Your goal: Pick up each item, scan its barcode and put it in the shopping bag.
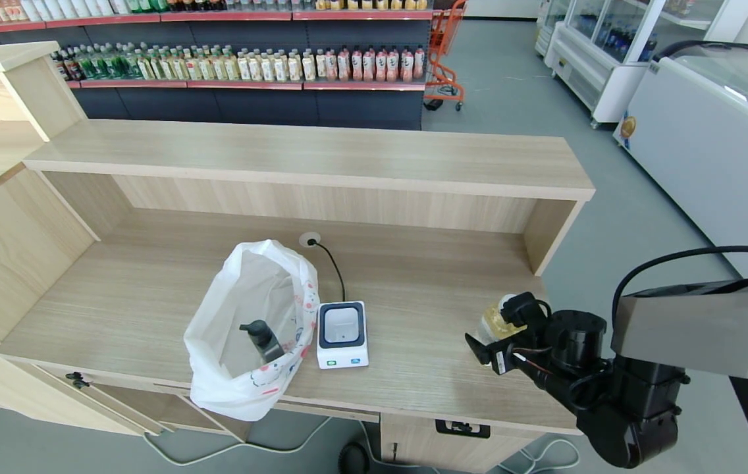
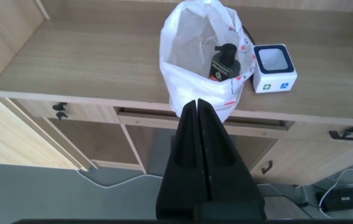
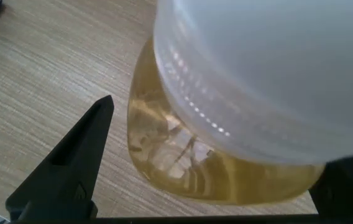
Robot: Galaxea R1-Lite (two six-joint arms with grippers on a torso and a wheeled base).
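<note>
My right gripper stands wide — the white-capped bottle (amber liquid) sits between its jaws; my left gripper is pressed closed.

no writing, label or number is legible on anything here.

Matt wood-grain counter; thin glossy plastic bag; clear plastic bottle with ribbed translucent cap

Pale wood counter, drink shelves (red-edged), grey floor, freezers
</note>
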